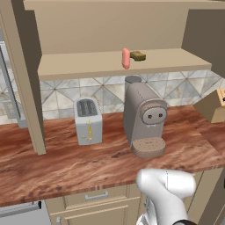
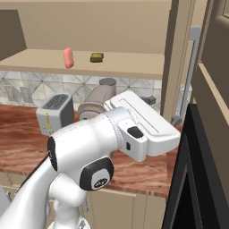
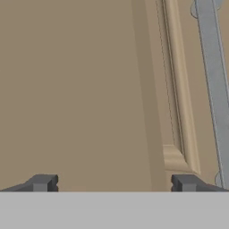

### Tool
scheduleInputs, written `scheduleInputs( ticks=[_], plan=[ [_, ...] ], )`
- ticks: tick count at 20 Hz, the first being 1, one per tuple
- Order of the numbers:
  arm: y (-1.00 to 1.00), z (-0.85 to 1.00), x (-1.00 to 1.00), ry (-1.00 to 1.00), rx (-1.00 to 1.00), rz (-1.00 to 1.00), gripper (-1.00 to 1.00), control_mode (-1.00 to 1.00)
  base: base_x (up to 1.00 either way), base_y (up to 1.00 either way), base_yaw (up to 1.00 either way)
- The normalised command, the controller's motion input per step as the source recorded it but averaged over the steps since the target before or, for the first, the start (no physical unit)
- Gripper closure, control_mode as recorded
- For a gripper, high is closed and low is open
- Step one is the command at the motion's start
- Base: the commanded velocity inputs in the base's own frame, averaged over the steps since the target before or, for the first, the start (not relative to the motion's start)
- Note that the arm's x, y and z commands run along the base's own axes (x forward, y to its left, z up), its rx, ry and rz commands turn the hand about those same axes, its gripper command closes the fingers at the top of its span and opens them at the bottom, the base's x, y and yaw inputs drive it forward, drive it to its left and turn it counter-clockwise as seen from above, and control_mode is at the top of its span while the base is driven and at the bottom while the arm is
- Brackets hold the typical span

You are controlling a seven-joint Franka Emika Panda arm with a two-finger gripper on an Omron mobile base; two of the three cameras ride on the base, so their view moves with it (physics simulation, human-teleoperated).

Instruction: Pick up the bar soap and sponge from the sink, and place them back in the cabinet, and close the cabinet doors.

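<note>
On the cabinet [image 1: 110, 63] shelf, the pink soap [image 1: 126, 58] stood on edge, just beside the mustard sponge [image 1: 138, 56]. Both doors were open. Up close to the right door [image 3: 89, 89], with its recessed panel and silver handle [image 3: 214, 80], the gripper [image 3: 114, 183] was spread wide, holding nothing.

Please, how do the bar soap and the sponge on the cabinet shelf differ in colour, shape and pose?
Colour: the bar soap is salmon pink, while the sponge is mustard yellow with brownish parts.
Shape: the soap is a smooth rounded bar, while the sponge is blocky.
Pose: the soap stands on end, taller than wide, while the sponge lies low.
Both are small and sit side by side on the shelf of the cabinet.
</note>
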Motion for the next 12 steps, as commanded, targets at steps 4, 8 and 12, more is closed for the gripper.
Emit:
scheduleInputs(
  ticks=[4,8,12],
  plan=[
    [0.0,-0.07,0.19,0.0,0.0,0.01,-1.0,-1.0,0.0,0.0,0.0],
    [0.01,-0.16,0.15,0.0,0.0,0.03,-1.0,-1.0,0.0,0.0,0.0],
    [0.1,-0.16,0.15,0.0,0.0,0.08,-1.0,-1.0,0.0,0.0,0.0]
  ],
)
